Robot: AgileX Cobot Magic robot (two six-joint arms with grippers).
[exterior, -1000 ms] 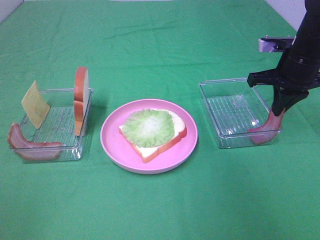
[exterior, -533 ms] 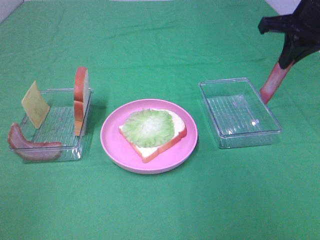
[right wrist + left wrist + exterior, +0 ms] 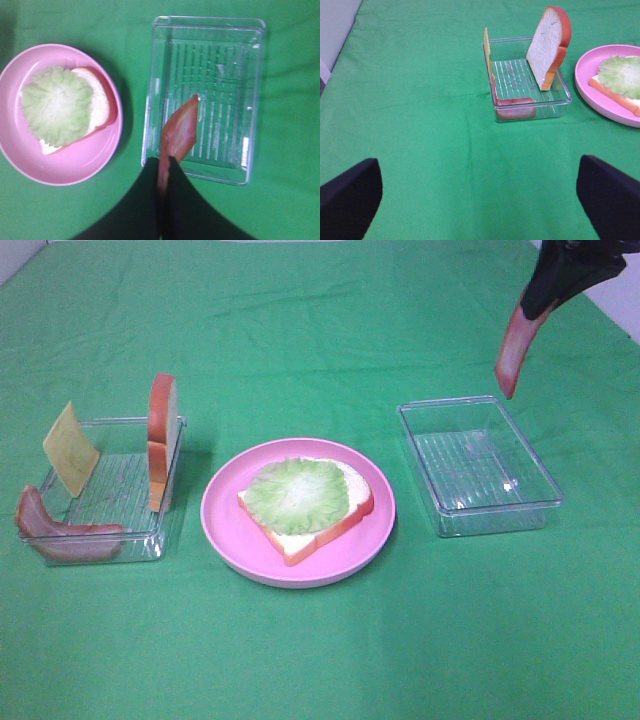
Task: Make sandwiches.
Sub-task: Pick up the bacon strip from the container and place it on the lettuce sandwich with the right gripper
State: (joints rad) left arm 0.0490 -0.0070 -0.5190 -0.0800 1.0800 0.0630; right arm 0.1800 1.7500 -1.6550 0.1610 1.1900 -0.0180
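Tabletop: green cloth (image 3: 320, 320) all over. right gripper (image 3: 537, 300) is clamped tight on the top end of a bacon strip (image 3: 512, 348), and the strip hangs free in the air. From the right wrist view the gripper (image 3: 165, 162) has the strip (image 3: 179, 131) dangling above the right tray (image 3: 150, 100), not touching it.

The right tray (image 3: 500, 515) is clear plastic and sits well right of the pink plate (image 3: 225, 525). On the plate lies a bread slice (image 3: 340, 530), flat, with a lettuce leaf (image 3: 297, 493) on top.

left gripper (image 3: 477, 170) has its jaws wide apart over bare cloth, near the left tray (image 3: 532, 109). That tray (image 3: 150, 545) holds a second bread slice (image 3: 162, 440) standing on edge against the wall, a cheese square (image 3: 70, 450) leaning upright, and a second bacon strip (image 3: 60, 535) curled at the front end.
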